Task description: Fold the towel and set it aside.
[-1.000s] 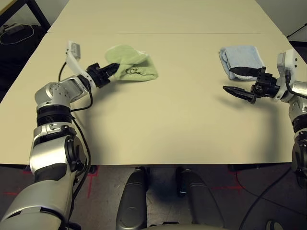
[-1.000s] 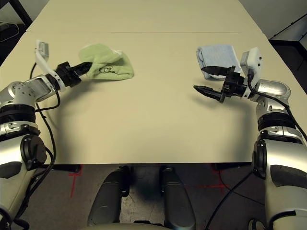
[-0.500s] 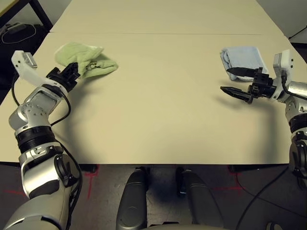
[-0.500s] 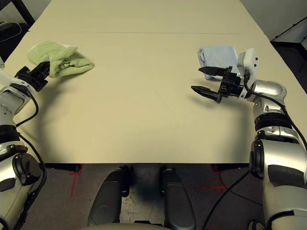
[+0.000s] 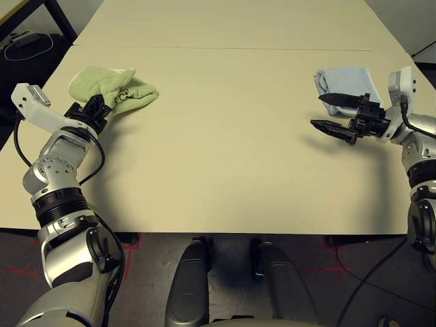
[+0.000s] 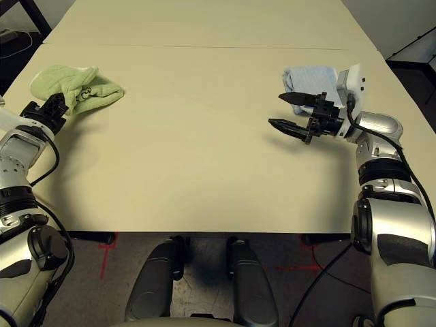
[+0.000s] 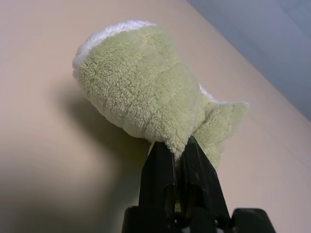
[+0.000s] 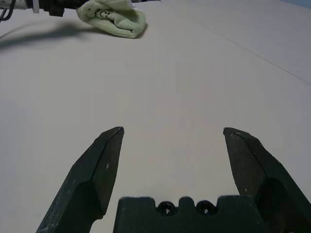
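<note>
The left hand (image 7: 182, 145) is pinched tight on a fold of the green towel (image 7: 141, 82), its two black fingers nearly together with the cloth bunching up between their tips. The right hand (image 5: 332, 113) stands wide, its two fingers well apart with nothing between them.

The towel is on the left part of the surface (image 5: 231, 150), crumpled, with its white edging along the far side and the dark scribble half tucked into a crease near the middle. On the opposite side, just beyond the right hand, a pale blue towel (image 5: 347, 85) lies folded flat.

A second ago the green towel was more spread out and closer to the middle, its scribble plain to see. Since then the left hand has drawn it over toward the left edge, and it has bunched up on the way, moving only a little in the last half of that second. The right hand has hardly stirred, and the blue towel lies where it was.

The left arm (image 5: 58, 197) reaches forward from the near left, its hand angled away and a bit inward at the towel's near side. The right arm (image 6: 392, 204) is bent, its hand pointing inward across the surface, low over it, with a shadow beneath.
</note>
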### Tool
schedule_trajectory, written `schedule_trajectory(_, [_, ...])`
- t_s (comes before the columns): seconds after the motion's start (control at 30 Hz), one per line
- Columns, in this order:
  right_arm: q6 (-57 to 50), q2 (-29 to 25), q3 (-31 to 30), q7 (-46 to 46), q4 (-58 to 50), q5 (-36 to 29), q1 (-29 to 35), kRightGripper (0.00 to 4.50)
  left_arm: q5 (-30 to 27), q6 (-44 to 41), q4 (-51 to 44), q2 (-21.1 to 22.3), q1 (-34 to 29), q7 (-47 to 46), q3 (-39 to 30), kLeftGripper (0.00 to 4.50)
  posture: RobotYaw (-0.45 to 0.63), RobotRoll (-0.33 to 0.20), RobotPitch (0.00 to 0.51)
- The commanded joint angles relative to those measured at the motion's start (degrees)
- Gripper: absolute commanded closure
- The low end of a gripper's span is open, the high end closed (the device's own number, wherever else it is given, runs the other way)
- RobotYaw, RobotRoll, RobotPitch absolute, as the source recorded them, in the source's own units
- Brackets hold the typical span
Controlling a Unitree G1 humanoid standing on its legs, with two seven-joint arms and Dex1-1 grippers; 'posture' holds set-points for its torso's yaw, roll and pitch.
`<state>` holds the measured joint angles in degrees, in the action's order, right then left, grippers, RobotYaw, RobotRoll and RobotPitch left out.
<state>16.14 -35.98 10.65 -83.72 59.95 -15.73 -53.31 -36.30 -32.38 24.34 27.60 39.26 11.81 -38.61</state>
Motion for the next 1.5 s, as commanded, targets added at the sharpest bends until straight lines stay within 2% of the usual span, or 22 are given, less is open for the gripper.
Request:
schedule_trajectory(0.03, [-0.2,0.0,0.0,-0.3,-1.0,-0.2,0.6,0.00,-1.4,0.7,-3.0,-0.4,-2.2,-1.5,-1.3,4.49,0.15,0.000,0.195])
schedule_trajectory(0.23, [0.1,0.3,-0.2,-0.2,-0.9,0.1,0.3,0.00,-3.1,-1.1,-7.4,-1.5,-5.3,-2.7,-1.0,4.49,0.16,0.000,0.195])
schedule_trajectory(0.47, [0.4,0.4,-0.4,-0.2,-0.9,0.3,0.2,0.00,-3.8,-1.8,-8.3,-2.0,-5.5,-3.6,-0.2,4.49,0.16,0.000,0.190])
schedule_trajectory(0.57, [0.5,0.3,-0.4,-0.2,-0.9,0.3,0.2,0.00,-3.9,-2.3,-8.5,-2.2,-5.5,-4.0,0.1,3.64,0.16,0.000,0.189])
schedule_trajectory(0.67, [0.6,0.3,-0.4,-0.1,-1.0,0.3,0.3,0.00,-3.6,-3.8,-9.3,-1.6,-6.4,-3.8,1.3,2.46,0.16,0.000,0.188])
schedule_trajectory(0.87, [0.9,0.6,-0.6,0.0,-0.5,0.5,-0.2,0.00,-3.5,-12.2,-11.9,0.9,-8.9,-4.8,3.9,0.19,0.17,0.000,0.187])
schedule_trajectory(0.9, [0.9,0.6,-0.6,0.0,-0.5,0.5,-0.3,0.00,-3.6,-13.2,-12.3,1.1,-9.2,-5.1,4.0,0.02,0.17,0.000,0.187])
schedule_trajectory(1.17, [1.2,0.8,-0.6,0.1,-0.3,0.5,-0.4,0.00,-8.2,-27.7,-18.9,4.9,-10.7,-4.6,3.5,0.02,0.17,0.000,0.189])
schedule_trajectory(1.5, [1.5,1.1,-0.6,0.4,0.2,0.6,-0.6,0.00,-15.9,-39.7,-22.0,10.2,-6.9,1.8,4.6,0.02,0.18,0.000,0.188])
